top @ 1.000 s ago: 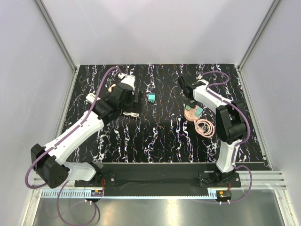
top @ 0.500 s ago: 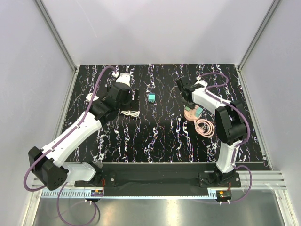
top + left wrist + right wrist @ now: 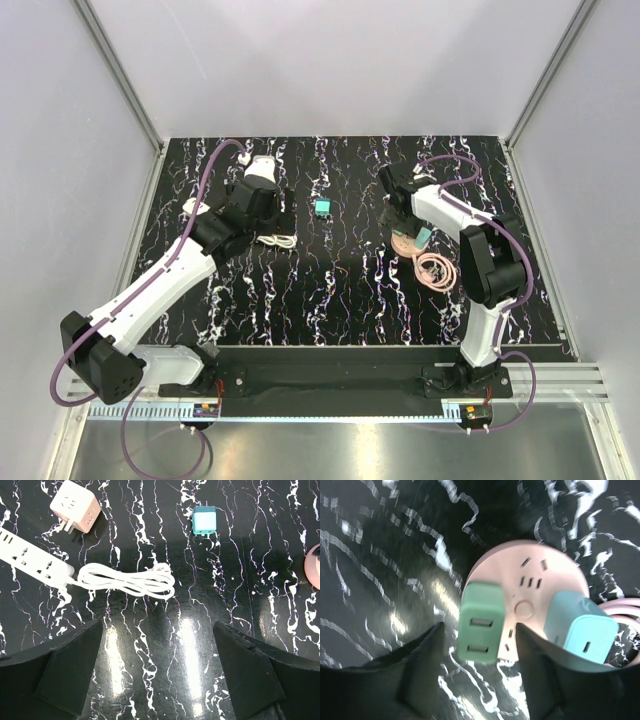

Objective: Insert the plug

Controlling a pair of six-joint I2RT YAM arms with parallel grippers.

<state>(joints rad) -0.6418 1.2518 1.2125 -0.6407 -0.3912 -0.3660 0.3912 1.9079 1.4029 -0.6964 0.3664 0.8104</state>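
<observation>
Two chargers: green charger (image 3: 481, 630) stands at the rim of the round pink socket (image 3: 530, 575), beside a blue charger (image 3: 580, 627), and looks seated.
Right tool (image 3: 477, 630): jaws apart, flanking the green charger without pinching it, apparently releasing.
Left tool (image 3: 157, 626): wide apart, empty, parked above the bench (image 3: 250, 580).

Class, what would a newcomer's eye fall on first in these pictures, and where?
The pink socket on the right, with a green plug at its edge between the right gripper's parted fingers and a blue plug beside it. At left, a white power strip with coiled cord lies below the open left gripper.
</observation>
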